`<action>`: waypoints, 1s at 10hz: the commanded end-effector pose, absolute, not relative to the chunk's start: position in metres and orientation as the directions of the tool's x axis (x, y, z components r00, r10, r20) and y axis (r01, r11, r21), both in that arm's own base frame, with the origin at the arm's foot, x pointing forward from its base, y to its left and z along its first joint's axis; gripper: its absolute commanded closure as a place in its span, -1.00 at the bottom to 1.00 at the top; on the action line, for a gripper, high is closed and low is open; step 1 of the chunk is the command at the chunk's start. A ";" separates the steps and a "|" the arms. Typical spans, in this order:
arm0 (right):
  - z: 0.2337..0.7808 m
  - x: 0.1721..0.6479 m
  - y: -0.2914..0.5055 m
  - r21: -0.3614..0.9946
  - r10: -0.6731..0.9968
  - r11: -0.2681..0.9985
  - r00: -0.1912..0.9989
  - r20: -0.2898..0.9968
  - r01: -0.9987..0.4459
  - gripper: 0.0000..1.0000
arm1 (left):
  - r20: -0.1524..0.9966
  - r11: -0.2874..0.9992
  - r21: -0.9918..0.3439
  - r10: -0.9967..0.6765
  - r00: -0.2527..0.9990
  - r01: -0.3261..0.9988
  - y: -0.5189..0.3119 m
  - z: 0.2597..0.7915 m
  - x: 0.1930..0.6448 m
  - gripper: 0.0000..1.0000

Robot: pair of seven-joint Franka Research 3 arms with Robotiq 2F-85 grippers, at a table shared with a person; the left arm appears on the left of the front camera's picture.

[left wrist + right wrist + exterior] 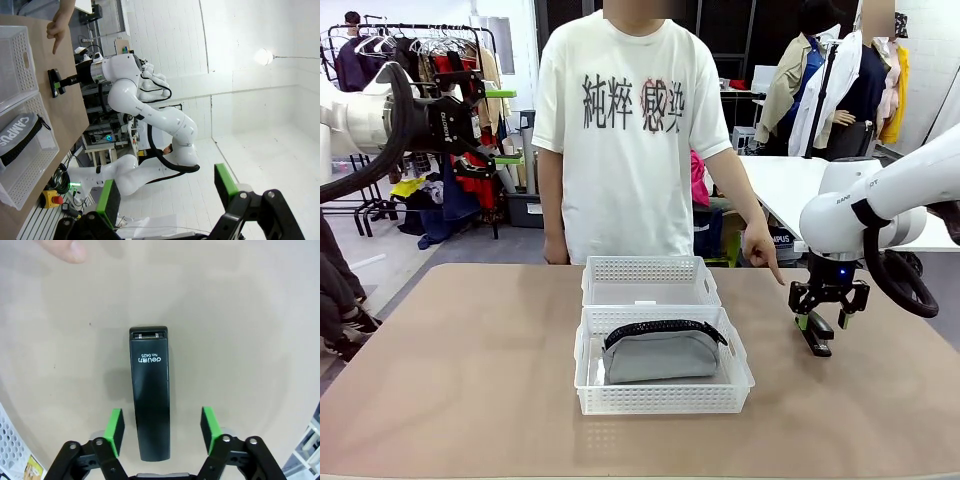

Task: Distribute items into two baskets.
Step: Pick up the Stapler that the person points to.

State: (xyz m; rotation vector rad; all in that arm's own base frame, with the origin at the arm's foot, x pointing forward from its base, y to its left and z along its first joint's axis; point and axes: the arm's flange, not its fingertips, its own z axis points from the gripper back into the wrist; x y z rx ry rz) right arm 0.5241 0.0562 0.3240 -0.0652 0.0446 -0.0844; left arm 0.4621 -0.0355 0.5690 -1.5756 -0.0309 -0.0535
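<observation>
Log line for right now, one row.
pencil pouch: in near basket | far basket: empty | stapler: on table, straddled by open right claw, not gripped | left claw: open, raised | person's hand: pointing toward stapler

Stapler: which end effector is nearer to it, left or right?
Right. The right end effector straddles the black stapler, jaws on either side with gaps showing. The left end effector is raised high on the left, far from it.

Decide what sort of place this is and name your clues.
Probably a robotics lab or test room: white robot arms stand at a brown table, with a red emergency-stop button nearby and a clothes rack behind.
</observation>
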 end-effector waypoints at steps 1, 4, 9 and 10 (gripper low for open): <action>0.328 0.532 0.057 -0.066 -0.077 0.995 0.996 -0.049 0.073 0.68 | 0.048 -0.011 -0.999 -0.020 0.999 0.047 -0.035 0.571 0.458 -1.00; 0.327 0.532 0.057 -0.060 -0.080 0.995 0.995 -0.054 0.077 1.00 | 0.048 -0.011 -0.999 -0.020 0.999 0.047 -0.035 0.571 0.458 -1.00; 0.350 0.523 0.056 -0.048 -0.071 0.997 0.996 -0.055 0.068 1.00 | 0.048 -0.011 -0.999 -0.020 0.999 0.047 -0.035 0.571 0.458 -1.00; 0.370 0.520 0.060 -0.031 -0.077 0.997 0.997 -0.027 0.076 1.00 | 0.048 -0.011 -0.999 -0.020 0.999 0.047 -0.035 0.571 0.458 -1.00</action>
